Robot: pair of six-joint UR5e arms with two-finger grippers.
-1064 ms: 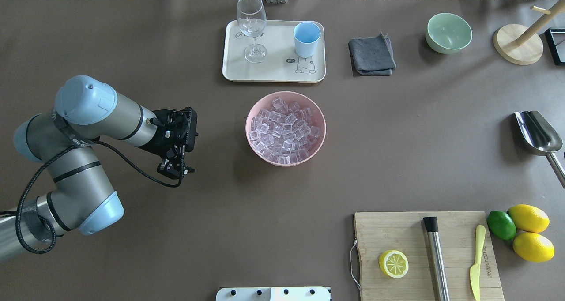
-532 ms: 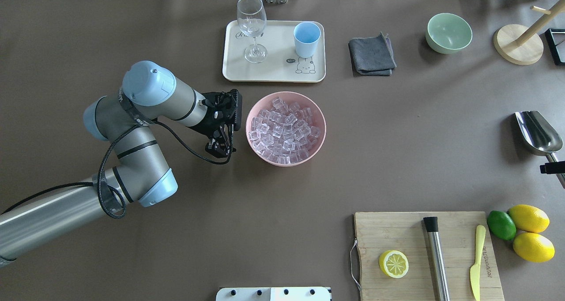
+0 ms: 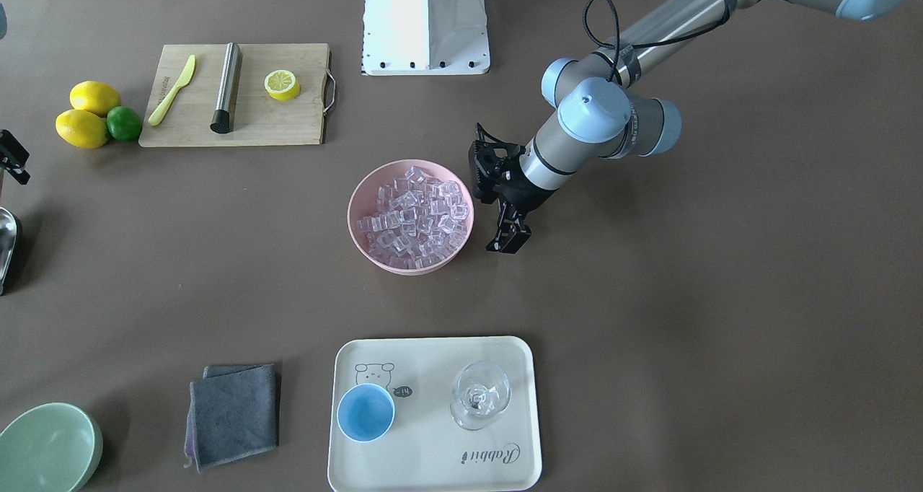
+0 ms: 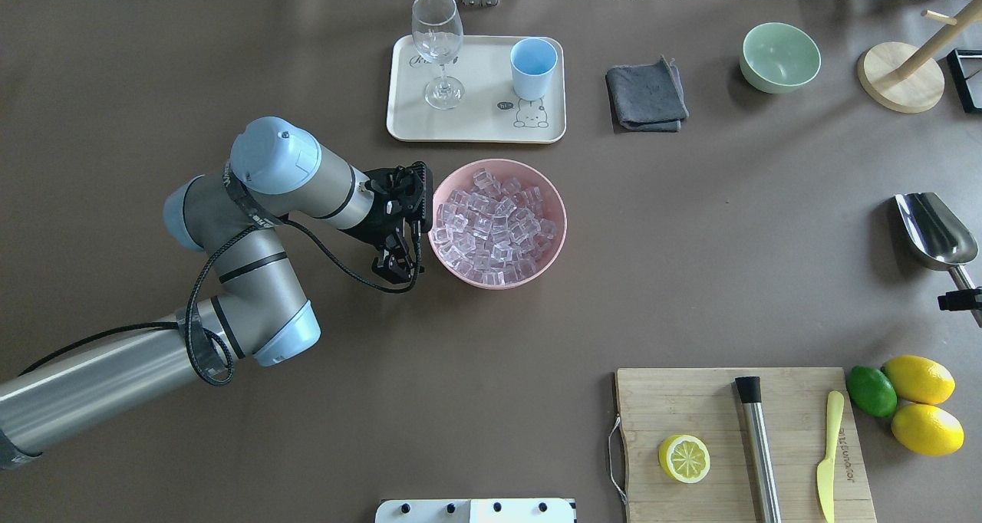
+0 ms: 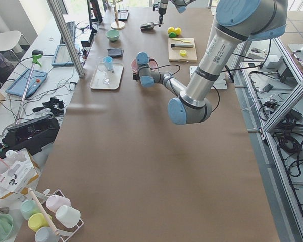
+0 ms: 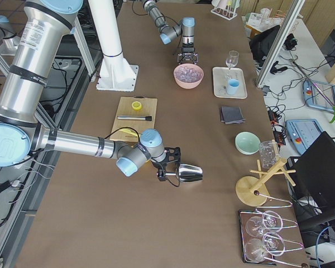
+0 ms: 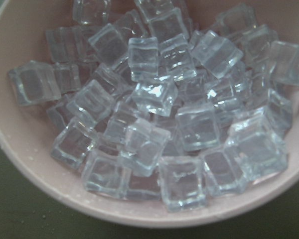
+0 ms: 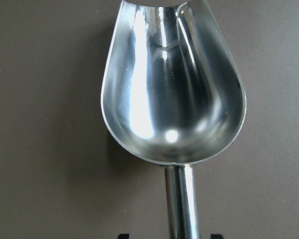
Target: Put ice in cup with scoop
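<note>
A small round light-blue cup [image 4: 533, 67] stands upright on a cream rectangular tray [image 4: 476, 122] at the far side of the brown table, sharing it with a clear stemmed wine glass [image 4: 437, 47] well to its left. Just nearer the robot sits a pink bowl [image 4: 564, 218] heaped with clear ice cubes [image 4: 495, 228]. The left gripper [image 4: 397, 267] hangs just beside the bowl's left rim, its jaws apart and holding nothing. The shiny silver metal scoop [image 4: 932, 231] lies flat far to the right, hollow side up. The right gripper [image 6: 167, 167] is at the scoop's handle, and its black fingertips [image 8: 123, 235] stand wide on either side of it without touching. Right of the tray lie a folded grey cloth [image 4: 646, 93], a pale-green bowl [image 4: 779, 57] and a round wooden stand [image 4: 901, 78]. Near the robot, a bamboo cutting board [image 4: 690, 400] carries a half lemon [image 4: 683, 458], a steel cylinder with a black tip [image 4: 758, 446] and a yellow plastic knife [image 4: 827, 454]. A lime [image 4: 871, 390] and two lemons [image 4: 918, 379] are beside it. The tray shows a cartoon bear, a speech bubble reading "hi~" and a cursive word that looks like "Rabbit". The lettering on the cutting board is too small to read.
</note>
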